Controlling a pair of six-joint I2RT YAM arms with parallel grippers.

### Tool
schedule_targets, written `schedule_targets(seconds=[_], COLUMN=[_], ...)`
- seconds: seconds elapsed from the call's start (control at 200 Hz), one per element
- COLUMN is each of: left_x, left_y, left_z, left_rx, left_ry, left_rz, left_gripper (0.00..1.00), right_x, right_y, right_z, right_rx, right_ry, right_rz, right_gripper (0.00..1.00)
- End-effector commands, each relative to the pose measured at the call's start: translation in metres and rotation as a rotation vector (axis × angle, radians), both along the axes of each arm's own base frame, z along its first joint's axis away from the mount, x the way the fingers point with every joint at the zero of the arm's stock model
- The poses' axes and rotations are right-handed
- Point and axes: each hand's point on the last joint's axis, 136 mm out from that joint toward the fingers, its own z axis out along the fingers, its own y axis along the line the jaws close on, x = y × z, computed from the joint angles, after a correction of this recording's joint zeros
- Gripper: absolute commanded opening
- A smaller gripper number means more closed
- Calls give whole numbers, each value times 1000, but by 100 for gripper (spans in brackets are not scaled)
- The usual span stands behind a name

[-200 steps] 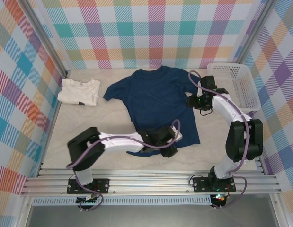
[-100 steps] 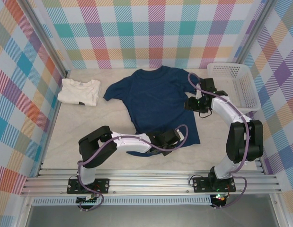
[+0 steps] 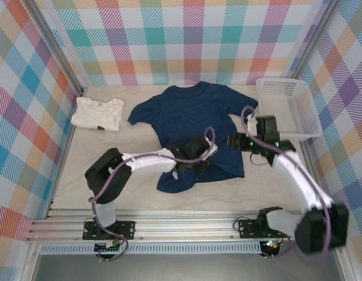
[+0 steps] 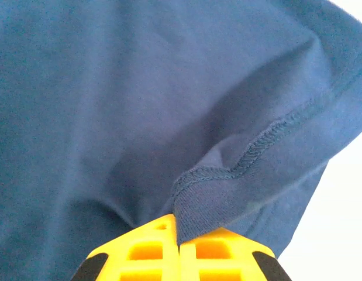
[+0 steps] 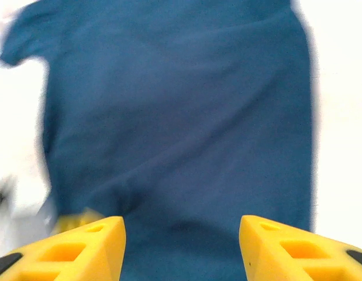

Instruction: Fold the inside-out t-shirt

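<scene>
On our worktop the inside-out t-shirt lies mostly flat near the centre, with its collar toward 12 o'clock and its sleeves out at 9 and 2, so we judge the folding barely begun. Its bottom edge at 6 o'clock is rumpled where our left claw is pressed together, pinching the stitched hem. Our right claw hovers spread over the shirt's 3 o'clock side, holding nothing. We see no finished fold: sleeves, sides and the bottom-up fold are all left to do.

Left tool clamped tight, right tool with jaws standing apart.
</scene>
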Motion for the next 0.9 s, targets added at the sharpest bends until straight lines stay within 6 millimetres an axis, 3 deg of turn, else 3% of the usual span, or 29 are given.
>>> schedule_targets(seconds=[0.0, 0.09, 0.27, 0.46, 0.545, 0.71, 0.895], left_x=[4, 15, 32, 35, 32, 25, 25], left_y=[6, 9, 14, 22, 25, 28, 39], left_z=[30, 44, 70, 98, 121, 173, 229], left_rx=[-113, -175, -211, -202, -224, -301, -370], left_ry=[154, 206, 251, 263, 262, 225, 99], left_rz=[34, 54, 68, 59, 47, 25, 22], left_gripper=[0, 0, 0, 0, 0, 0, 0], right_x=[-46, -67, -66, -31, -10, 18, 49], right_y=[52, 84, 127, 148, 149, 159, 164], right_z=[5, -12, -53, -77, -82, -70, -74], right_rx=[89, 123, 3, -46, -78, -103, -153], right_ry=[-176, -291, -439, -498, -521, -581, -597], right_rz=[260, 361, 456, 404, 332, 267, 201], right_gripper=[54, 52, 43, 39, 38, 36, 35])
